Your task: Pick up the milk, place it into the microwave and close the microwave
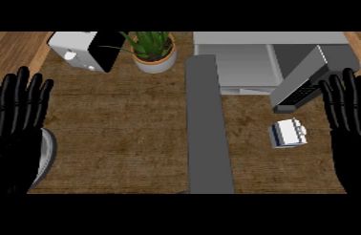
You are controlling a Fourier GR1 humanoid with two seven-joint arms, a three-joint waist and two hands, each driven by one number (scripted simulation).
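Observation:
The milk [289, 133] is a small white carton with a blue side, lying on the brown counter at the right. Behind it stands the microwave [243, 62], its grey inside showing, with its door [304, 79] swung open straight toward the front. My right hand [344, 114] rests open at the right edge, fingers up, just right of the milk and apart from it. At the left edge my left hand [21, 119] also rests open, fingers up, holding nothing.
A potted green plant [153, 50] stands at the back centre. A white and black appliance [88, 50] sits at the back left. The microwave's grey door [208, 129] runs front to back down the counter's middle. A grey rounded object [47, 153] shows by my left hand.

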